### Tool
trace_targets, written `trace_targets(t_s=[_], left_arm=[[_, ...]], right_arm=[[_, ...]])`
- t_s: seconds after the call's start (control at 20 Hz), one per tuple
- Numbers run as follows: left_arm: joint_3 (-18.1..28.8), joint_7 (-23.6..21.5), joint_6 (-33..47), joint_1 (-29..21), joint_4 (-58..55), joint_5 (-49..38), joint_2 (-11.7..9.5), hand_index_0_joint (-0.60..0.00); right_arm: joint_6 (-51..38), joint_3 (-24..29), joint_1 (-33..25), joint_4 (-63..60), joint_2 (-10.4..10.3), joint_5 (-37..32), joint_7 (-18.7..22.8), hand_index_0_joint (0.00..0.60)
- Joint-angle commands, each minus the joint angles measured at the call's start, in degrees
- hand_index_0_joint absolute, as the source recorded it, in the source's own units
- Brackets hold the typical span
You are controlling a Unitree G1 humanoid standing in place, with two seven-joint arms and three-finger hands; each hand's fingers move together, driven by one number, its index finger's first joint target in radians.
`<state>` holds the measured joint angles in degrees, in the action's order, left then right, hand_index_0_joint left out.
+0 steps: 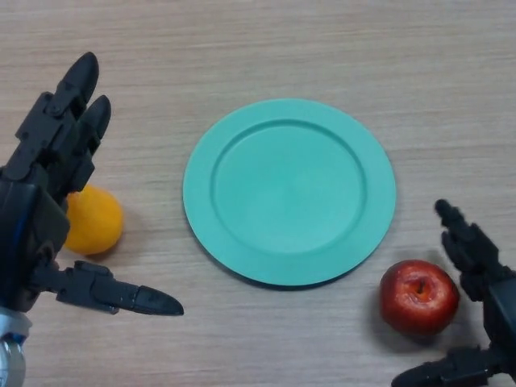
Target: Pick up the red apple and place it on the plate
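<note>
The red apple [418,295] rests on the table at the lower right, stem up, just off the rim of the teal plate [289,190], which lies bare in the middle. My right hand [479,274] stands open right beside the apple, fingers behind it and thumb low in front, not closed on it. At the left, my left hand [50,161] is open, its fingers straight and its thumb stretched out toward the plate.
An orange [91,220] sits at the left, partly hidden behind my left hand. The wooden table [322,48] stretches across the whole view.
</note>
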<state>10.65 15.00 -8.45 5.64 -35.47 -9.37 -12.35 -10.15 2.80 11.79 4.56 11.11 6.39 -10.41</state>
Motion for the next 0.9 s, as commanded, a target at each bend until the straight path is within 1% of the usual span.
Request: trace_targets(t_s=[0.05,0.1,0.2,0.35,0.45,0.55,0.6,0.65,0.7,0.75,0.8,0.85,0.9], left_arm=[[2.19,-1.76,6.69,-1.17,-3.86,-0.79,-1.50,0.000],[2.80,-1.71,5.89,-1.31,-4.64,-1.32,-1.60,0.000],[3.02,-1.55,6.94,-0.59,-4.46,-1.34,-1.26,0.000],[3.67,-1.20,7.72,0.03,-4.07,-1.72,-1.12,0.000],[3.70,-1.41,7.20,0.05,-4.66,-1.27,-1.07,0.000],[3.57,-1.29,6.92,-0.05,-5.51,-0.81,-1.10,0.000],[3.29,-1.26,7.33,-0.04,-5.41,-0.65,-0.97,0.000],[3.06,-1.22,7.71,0.05,-5.35,-0.43,-0.93,0.000],[2.92,-0.85,7.49,0.53,-6.10,-0.37,-0.87,0.000],[2.79,-0.54,7.30,0.79,-6.73,-0.46,-0.75,0.000],[3.07,-0.27,6.89,1.07,-7.72,-1.13,-0.68,0.000],[3.52,-0.13,6.36,1.19,-8.37,-1.84,-0.65,0.000],[4.08,-0.06,6.13,1.22,-8.69,-2.64,-0.59,0.000]], right_arm=[[-3.85,1.67,-1.46,2.06,1.23,-5.85,1.74,0.450],[-3.36,1.31,-2.76,0.16,1.40,-7.28,2.47,0.600],[-0.02,1.42,-2.71,2.40,1.33,-9.37,2.24,0.600],[10.26,0.94,-3.82,10.65,0.93,-12.63,2.87,0.600],[16.99,-0.07,-8.07,15.68,1.06,-13.50,4.58,0.600],[19.83,-2.94,-13.98,18.40,1.31,-8.85,5.41,0.600],[23.02,-5.08,-17.37,19.34,0.89,-6.68,5.32,0.600],[24.11,-7.01,-20.19,18.38,0.35,-4.49,5.16,0.600],[26.19,-9.58,-23.82,16.62,0.06,-3.47,5.89,0.600],[27.11,-11.41,-26.43,14.49,-0.08,-3.88,7.34,0.600],[27.43,-13.47,-29.54,11.07,-0.15,-5.46,9.86,0.600],[26.56,-14.88,-31.87,7.72,-0.18,-8.63,12.86,0.600],[24.62,-16.75,-34.56,3.14,-0.20,-12.17,16.84,0.600]])
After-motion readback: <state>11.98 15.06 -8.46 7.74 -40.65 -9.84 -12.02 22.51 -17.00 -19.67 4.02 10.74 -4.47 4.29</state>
